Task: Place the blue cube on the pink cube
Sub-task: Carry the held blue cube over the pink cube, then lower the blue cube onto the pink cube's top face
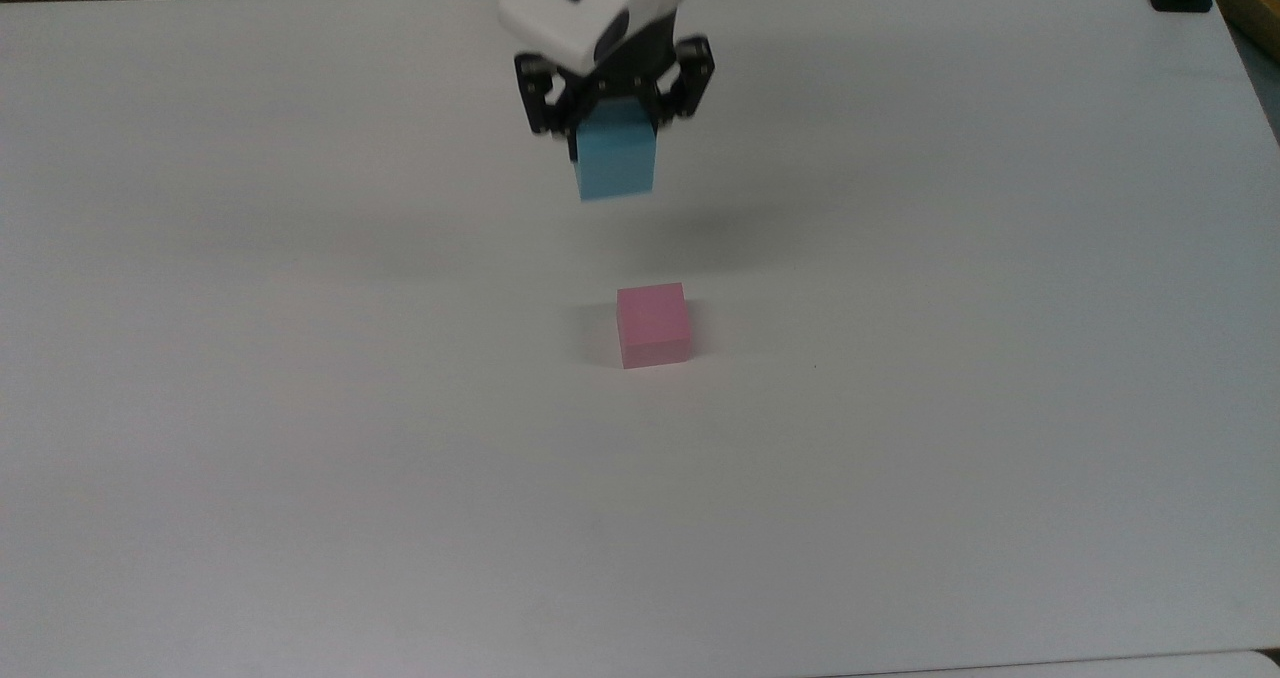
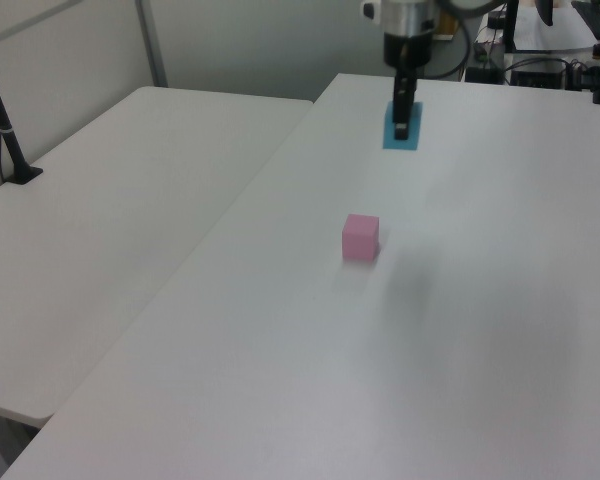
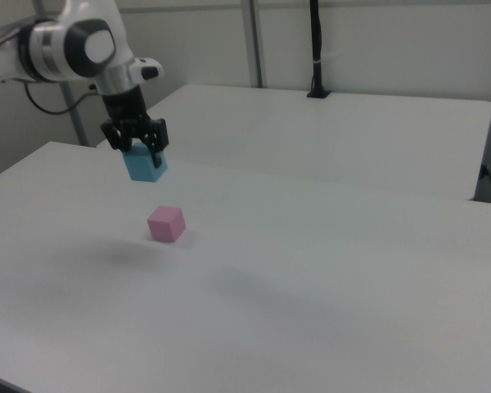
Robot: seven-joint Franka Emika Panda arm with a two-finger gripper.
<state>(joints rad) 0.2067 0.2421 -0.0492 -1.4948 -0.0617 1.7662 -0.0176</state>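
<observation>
In the top view your gripper (image 1: 613, 123) sits in the upper middle of the frame, its two black fingers closed against the sides of the blue cube (image 1: 614, 161), which hangs clear of the white table (image 1: 300, 408) with a soft shadow spread below and to the top view's right of it. The pink cube (image 1: 653, 324) rests on the table near the centre of the frame, below the blue one and a little to the top view's right, well apart from it. In the left view you see the gripper (image 2: 402, 118) in the upper middle, holding the blue cube (image 2: 401, 134) above and to the left view's right of the pink cube (image 2: 360, 237). In the right view the gripper (image 3: 137, 146) is at upper left, the blue cube (image 3: 145, 165) in its grip just above the pink cube (image 3: 165, 223), not touching it.
</observation>
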